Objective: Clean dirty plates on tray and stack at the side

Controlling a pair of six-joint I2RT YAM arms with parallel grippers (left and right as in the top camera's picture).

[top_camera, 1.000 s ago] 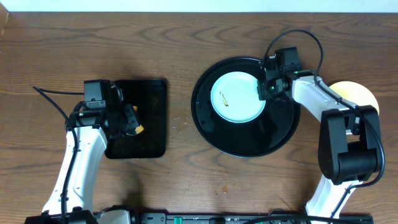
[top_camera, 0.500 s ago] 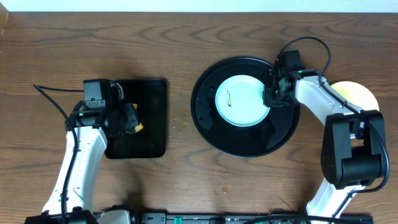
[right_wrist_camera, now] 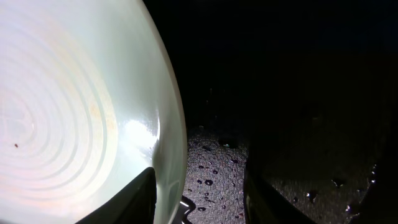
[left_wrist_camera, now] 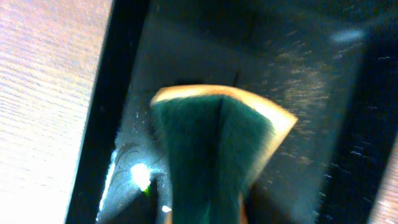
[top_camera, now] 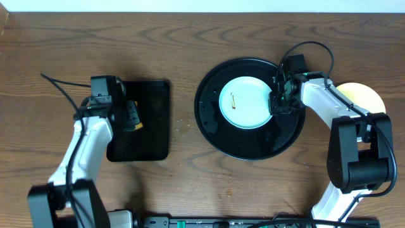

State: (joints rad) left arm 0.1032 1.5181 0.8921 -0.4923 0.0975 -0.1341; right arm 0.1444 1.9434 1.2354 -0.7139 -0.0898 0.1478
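Now, landmark: we place everything against the large round glossy black tray (top_camera: 215, 130), which sits on the brown wooden table (top_camera: 190, 38).
Blue plate: a small round pale blue-white plate (top_camera: 247, 104) lies flat inside the tray, towards its far half.
Smear: we see a small brown mark (top_camera: 233, 99) on the plate's left part.
Right gripper: the right gripper (top_camera: 277, 102) sits low over the tray's right half, at the plate's right edge.
Right jaws: in the right wrist view they (right_wrist_camera: 199, 196) stand apart with the plate's rim (right_wrist_camera: 171, 143) between them, and we see an open gap beside the rim.
Tray floor: it is wet with droplets (right_wrist_camera: 211, 168) just right of the plate.
Yellow plate: a pale yellow round plate (top_camera: 370, 95) rests on the table just beyond the tray's right rim, partly hidden by the right arm.
Rectangular tray: a smaller rectangular black tray (top_camera: 152, 136) lies well left of the round tray.
Left gripper: the left gripper (top_camera: 130, 119) hangs over the rectangular tray's left part.
Sponge: a green and yellow sponge (left_wrist_camera: 211, 137) is at the left gripper, above that tray.
Left jaws: the close view is blurred, so we cannot tell whether they grip the sponge or stand apart.
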